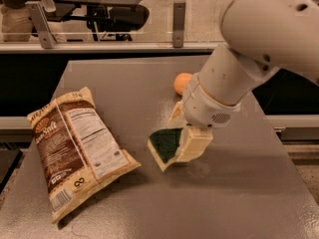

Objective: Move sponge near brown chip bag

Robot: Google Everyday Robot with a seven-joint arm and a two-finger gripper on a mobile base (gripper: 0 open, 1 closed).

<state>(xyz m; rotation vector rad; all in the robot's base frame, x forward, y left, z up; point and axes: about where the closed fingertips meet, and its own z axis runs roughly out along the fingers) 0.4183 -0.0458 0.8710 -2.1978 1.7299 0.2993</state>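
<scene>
The sponge (163, 144), dark green on top with a pale yellow foam layer, is held tilted between the cream fingers of my gripper (180, 139), just above the grey table (234, 193) at its middle. The gripper is partly open around it, hanging from the big white arm that comes in from the upper right. The brown chip bag (75, 151), brown and cream with a white nutrition label and barcode, lies flat on the table's left side. Its near corner is a short gap to the left of the sponge.
A round orange fruit (180, 82) sits on the table behind the arm, partly hidden by it. A glass barrier with metal posts (179, 16) runs along the table's far edge. The table's right edge is close to the arm.
</scene>
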